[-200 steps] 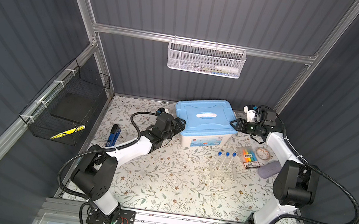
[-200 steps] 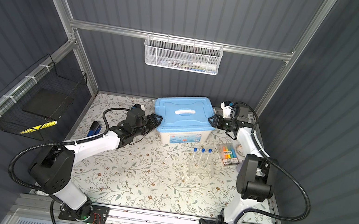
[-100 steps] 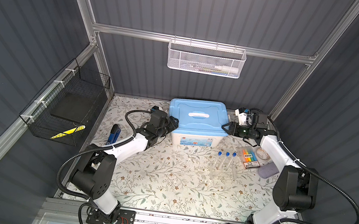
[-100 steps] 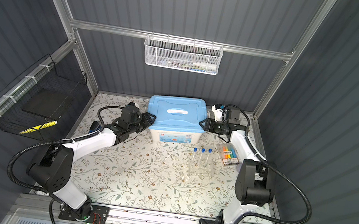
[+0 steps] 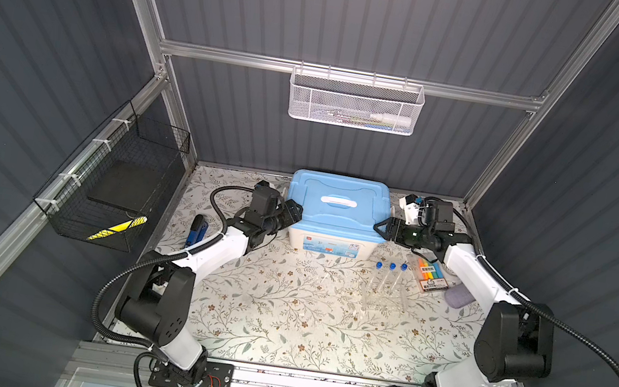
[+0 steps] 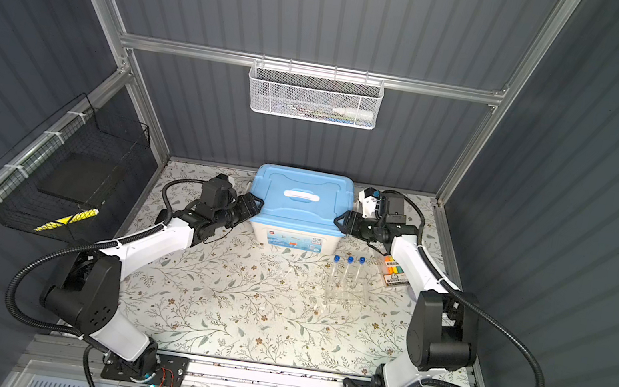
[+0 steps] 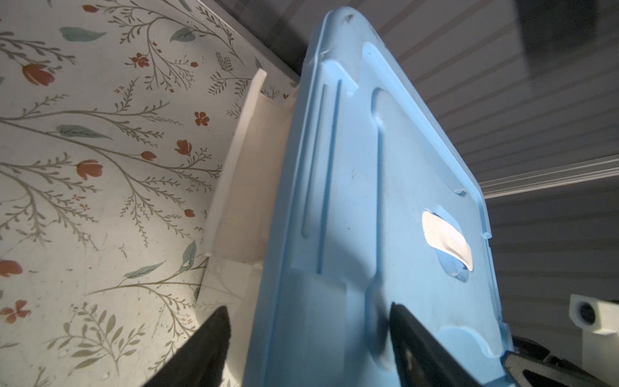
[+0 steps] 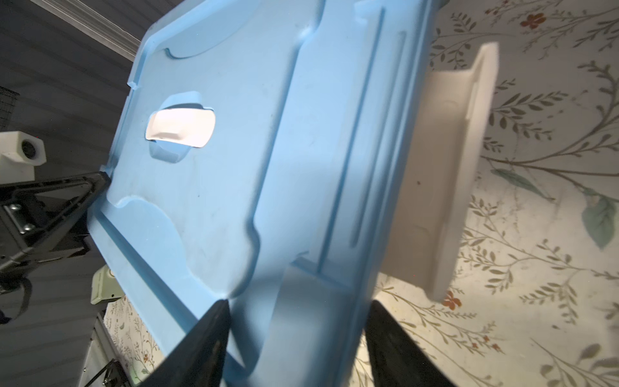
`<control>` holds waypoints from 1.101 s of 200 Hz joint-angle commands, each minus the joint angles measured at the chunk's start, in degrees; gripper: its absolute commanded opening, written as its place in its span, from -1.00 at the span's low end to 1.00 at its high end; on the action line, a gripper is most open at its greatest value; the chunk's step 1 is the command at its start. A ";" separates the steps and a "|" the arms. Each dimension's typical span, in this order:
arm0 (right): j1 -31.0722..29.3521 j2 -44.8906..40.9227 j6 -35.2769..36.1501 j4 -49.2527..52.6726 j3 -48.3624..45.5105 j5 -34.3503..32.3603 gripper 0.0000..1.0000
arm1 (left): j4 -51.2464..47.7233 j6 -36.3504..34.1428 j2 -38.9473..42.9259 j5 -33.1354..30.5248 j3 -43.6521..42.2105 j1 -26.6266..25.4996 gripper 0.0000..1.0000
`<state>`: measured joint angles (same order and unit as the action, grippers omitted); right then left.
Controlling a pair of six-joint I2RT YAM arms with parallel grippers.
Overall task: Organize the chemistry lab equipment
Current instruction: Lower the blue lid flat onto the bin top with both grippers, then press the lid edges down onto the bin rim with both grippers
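The blue-lidded box (image 5: 337, 207) lies lengthwise between the claws. The left gripper (image 5: 294, 212) and right gripper (image 5: 380, 228) each straddle a short end, jaws spread, gripping nothing. The test tubes (image 5: 390, 277) stand upright in their rack (image 5: 383, 301) before the box — nearer the right arm.

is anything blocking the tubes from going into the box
Yes: the lid sits closed on the box, covering its opening. The tubes stand in their rack in front of it.
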<state>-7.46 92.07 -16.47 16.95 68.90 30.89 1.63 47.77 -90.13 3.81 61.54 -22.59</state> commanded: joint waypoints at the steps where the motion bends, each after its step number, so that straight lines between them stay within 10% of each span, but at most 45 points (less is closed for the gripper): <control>1: 1.95 -2.47 -0.70 1.14 0.80 -2.46 0.43 | -5.75 -4.74 2.93 1.20 3.29 1.42 0.77; 113: 8.05 -1.00 -5.71 -12.59 -3.63 4.42 0.85 | -6.74 -14.63 -8.24 24.87 13.44 13.86 1.00; 220: 10.84 5.07 -18.57 -29.56 -6.88 17.14 0.89 | 16.00 0.26 -12.92 35.64 7.78 15.73 0.99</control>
<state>3.40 95.81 -30.57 -6.31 63.07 43.77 9.91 42.76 -102.56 35.68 71.16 -7.38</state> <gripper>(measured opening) 0.953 0.996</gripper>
